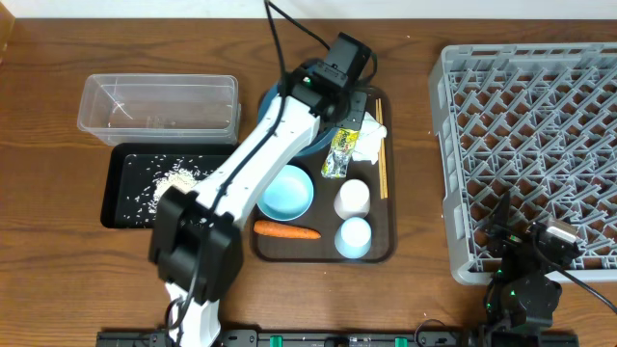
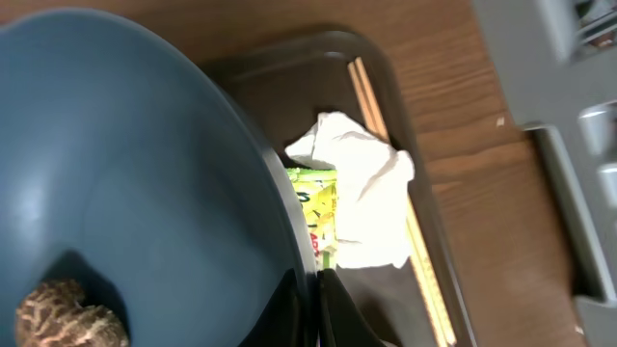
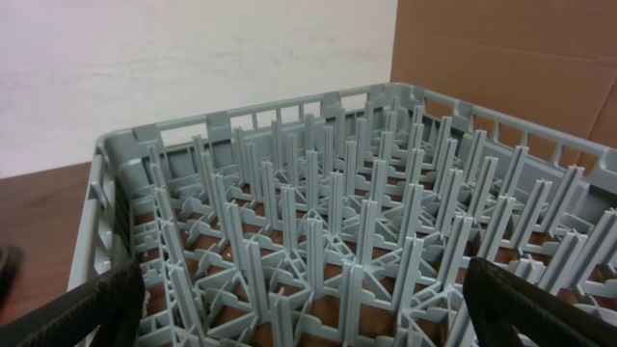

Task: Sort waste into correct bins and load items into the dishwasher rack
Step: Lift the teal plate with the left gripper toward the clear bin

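1. The left hand is clamped on the rim of the dark-blue plate, with one finger on the inside and one on the outside.
2. A brown food lump sits in the plate, just inward of that hand.
3. Just past its outer finger, on the brown serving tray, lie the green-yellow wrapper and the crumpled white tissue. The wooden chopsticks are beyond those.
4. Back along that arm, on the same tray, are the light-blue bowl, the carrot, a pale cup and a second pale cup.
5. Well off to its other side on the tabletop sit the clear tub and the black tray, which has rice scattered in it.
6. The right hand has its fingers spread wide with nothing between them. The grey dishwasher rack is directly in front of it.
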You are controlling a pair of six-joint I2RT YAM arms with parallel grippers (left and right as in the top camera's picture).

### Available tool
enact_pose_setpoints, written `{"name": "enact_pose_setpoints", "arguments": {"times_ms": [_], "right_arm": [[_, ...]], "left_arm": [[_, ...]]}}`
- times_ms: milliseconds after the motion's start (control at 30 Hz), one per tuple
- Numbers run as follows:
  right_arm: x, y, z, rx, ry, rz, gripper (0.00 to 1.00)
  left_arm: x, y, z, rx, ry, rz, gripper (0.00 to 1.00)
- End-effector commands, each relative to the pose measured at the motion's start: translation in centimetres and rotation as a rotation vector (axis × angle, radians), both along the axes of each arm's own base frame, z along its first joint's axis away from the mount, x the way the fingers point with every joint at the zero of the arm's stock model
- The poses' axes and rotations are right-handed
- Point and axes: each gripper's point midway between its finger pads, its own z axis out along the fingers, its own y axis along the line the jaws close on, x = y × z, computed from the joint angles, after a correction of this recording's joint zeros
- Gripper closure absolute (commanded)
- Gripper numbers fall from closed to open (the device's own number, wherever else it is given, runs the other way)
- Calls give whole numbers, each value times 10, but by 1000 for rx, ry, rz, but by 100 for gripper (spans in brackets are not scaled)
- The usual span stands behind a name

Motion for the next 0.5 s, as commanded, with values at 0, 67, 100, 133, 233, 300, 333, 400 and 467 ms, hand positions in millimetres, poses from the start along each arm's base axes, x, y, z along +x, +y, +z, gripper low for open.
{"name": "enact_pose_setpoints", "arguments": {"times_ms": [0, 67, 100, 133, 233, 300, 333, 400, 467], "right_arm": [[0, 1, 0, -2, 8, 4, 1], [0, 1, 0, -2, 8, 4, 1], [0, 1, 0, -2, 8, 4, 1], [0, 1, 0, -2, 8, 4, 1], [0, 1, 0, -2, 8, 4, 1], [0, 1, 0, -2, 8, 4, 1], [0, 1, 0, -2, 8, 4, 1], [0, 1, 0, -2, 8, 4, 1], [0, 1, 0, -2, 8, 4, 1]], "left_arm": [[-6, 6, 67, -59, -120, -2, 94], [-12, 10, 81, -70, -137, -2, 94], [-16, 12, 88, -75, -145, -2, 94], [-20, 16, 97, -80, -153, 0, 94], [-31, 23, 111, -86, -161, 2, 94], [-37, 29, 118, -86, -162, 4, 94], [-41, 33, 121, -86, -158, 9, 94], [-49, 42, 126, -93, -140, 39, 94], [-55, 52, 130, -93, -128, 62, 94]]}}
